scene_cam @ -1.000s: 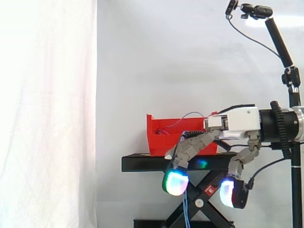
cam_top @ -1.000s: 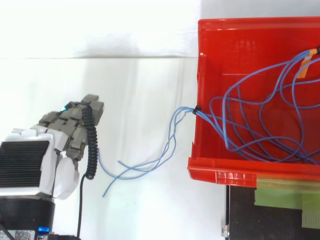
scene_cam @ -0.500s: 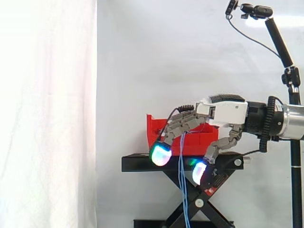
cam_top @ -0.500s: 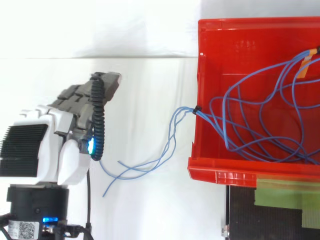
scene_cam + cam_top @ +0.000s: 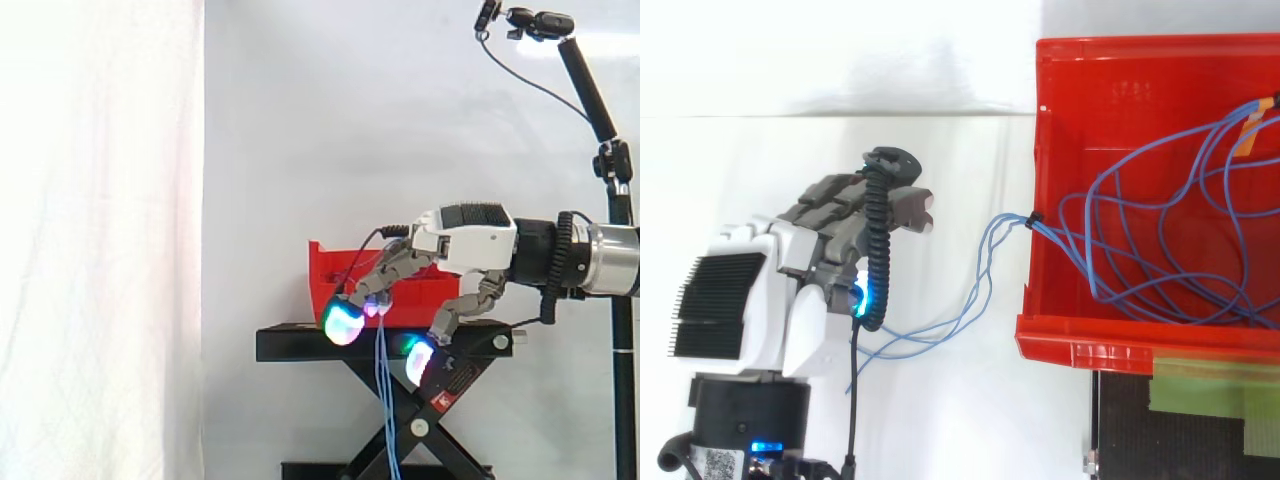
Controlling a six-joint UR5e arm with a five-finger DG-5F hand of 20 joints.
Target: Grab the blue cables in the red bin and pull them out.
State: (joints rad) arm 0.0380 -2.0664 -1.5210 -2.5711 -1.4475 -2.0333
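While blue cables drape over red bin wall, hand hovers beside; fingers apart, apparently empty.

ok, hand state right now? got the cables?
Hand: open, fingers relaxed, holding nothing. The blue cables trail over the red bin wall, ungrasped.

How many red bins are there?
1. The red bin sits on the black stand, to the right of the hand in the top view. Blue cables spill over its wall. Another bin could be hidden behind it in the side view.
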